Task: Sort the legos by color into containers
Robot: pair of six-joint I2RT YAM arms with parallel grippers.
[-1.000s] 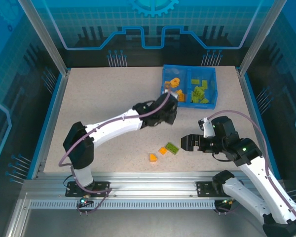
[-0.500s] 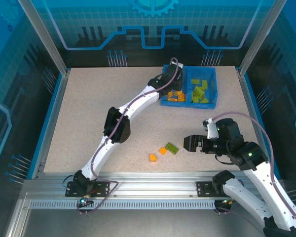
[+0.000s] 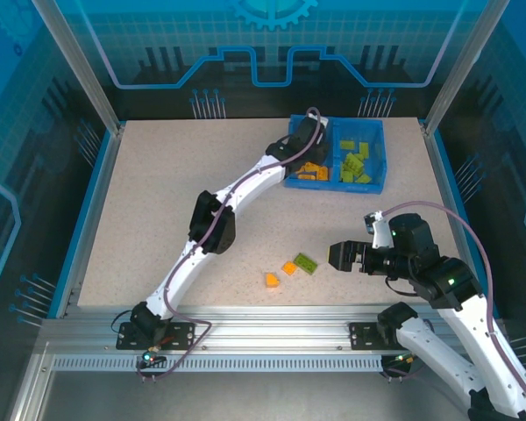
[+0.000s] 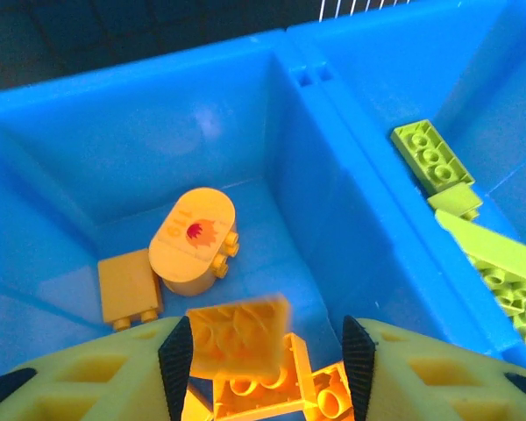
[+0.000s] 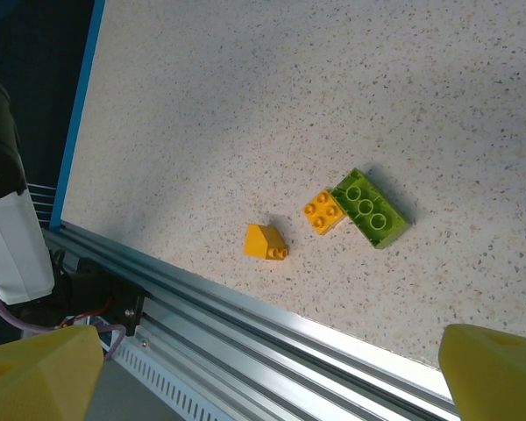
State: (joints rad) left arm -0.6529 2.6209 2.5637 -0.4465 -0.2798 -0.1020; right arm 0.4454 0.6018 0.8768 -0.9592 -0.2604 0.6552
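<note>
Left end effector hangs over the left compartment of the blue plastic two-compartment tray, its yellow fingers parted and released. A blurred orange square plastic brick shows unclamped between them, above other orange bricks. Lime-green plastic bricks lie in the right compartment. Right end effector is spread wide above the speckled desk, near an orange wedge brick and a small orange square brick touching a lime-green rectangular brick.
</note>
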